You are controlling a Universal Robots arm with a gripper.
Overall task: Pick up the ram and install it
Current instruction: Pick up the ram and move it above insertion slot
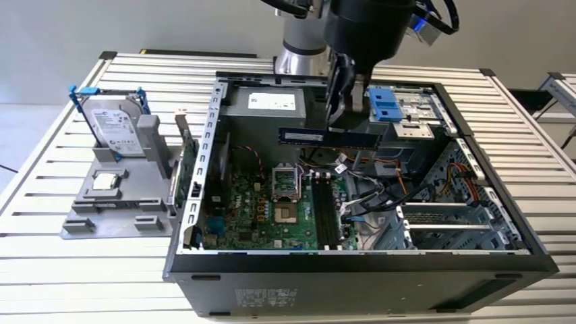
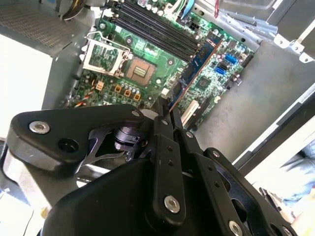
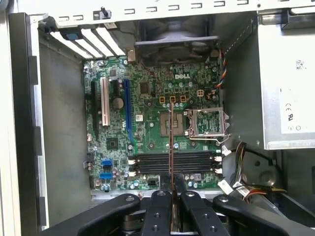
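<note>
While poised above the motherboard (image 1: pixel 270 212), holding the ram (image 1: pixel 326 138) near mid-length with fingers (image 3: pixel 158 212) clenched on its flat faces; looks light, stiff, fragile, best pinched clear of contacts.

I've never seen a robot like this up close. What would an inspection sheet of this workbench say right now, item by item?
Surface: slatted metal table carrying an open computer case and a grey fixture.
Job's things: ram held in the air above the motherboard, not in the memory slots.
Clutter: hard drive standing in the fixture; CPU chip lying on it.
Grippers: gripper shut on the ram.
Cables: loose wire bundles inside the case, beside the slots.
Surroundings: second slatted table at the exterior view's right.
</note>
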